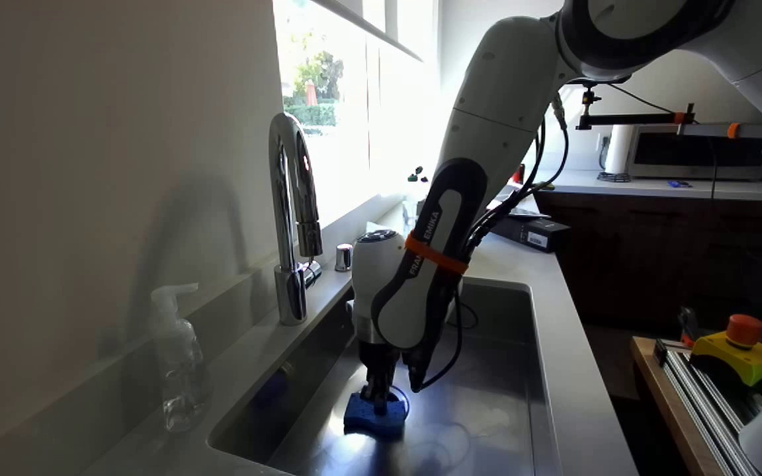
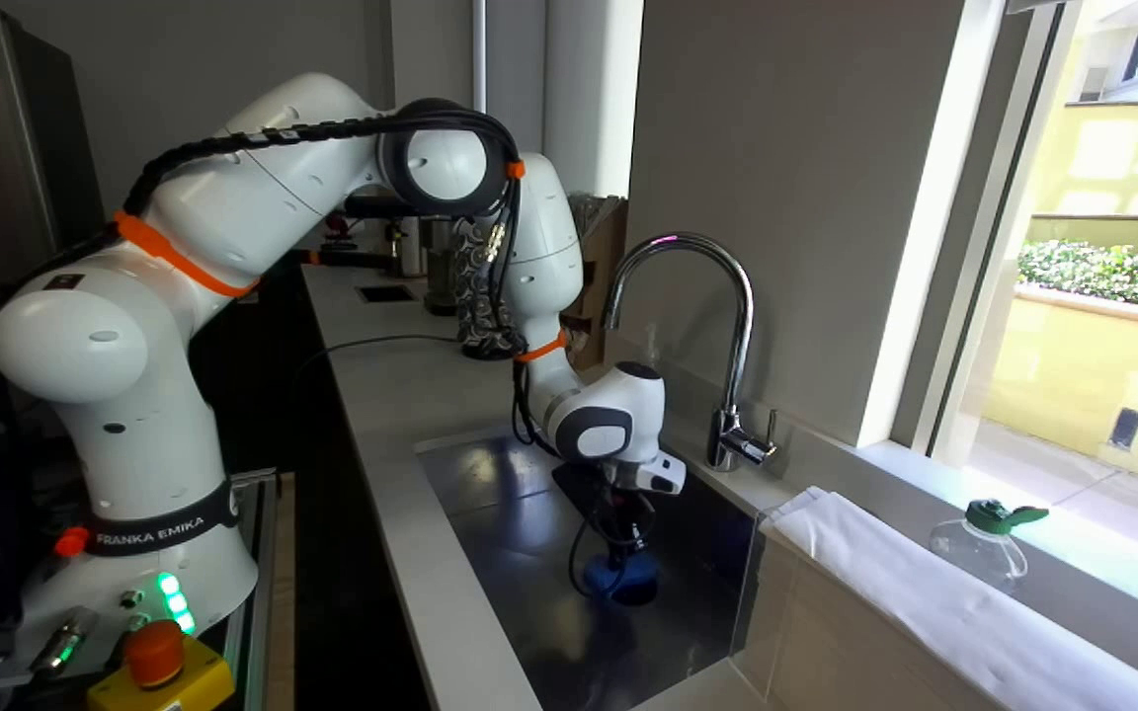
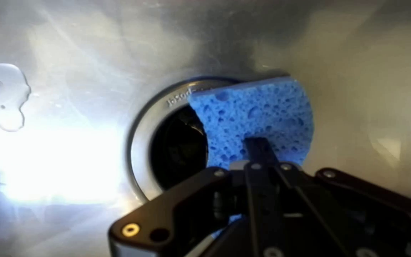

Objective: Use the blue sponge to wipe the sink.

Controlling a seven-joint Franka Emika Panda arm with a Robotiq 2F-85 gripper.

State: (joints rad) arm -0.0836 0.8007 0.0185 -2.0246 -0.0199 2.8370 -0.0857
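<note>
gripper [image 3: 258, 144] closed tight, tips against blue sponge [image 3: 248, 117] partly over drain [image 3: 173, 146] in sink [image 1: 493, 390]

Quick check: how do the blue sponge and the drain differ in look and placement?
The blue sponge is a bright block; the drain is a grey metal ring around a dark opening. The drain's ring carries lettering; the sponge's visible face shows pores instead. In the wrist view, the sponge overlaps the drain, which is partly hidden. Both are inside the sink.
</note>
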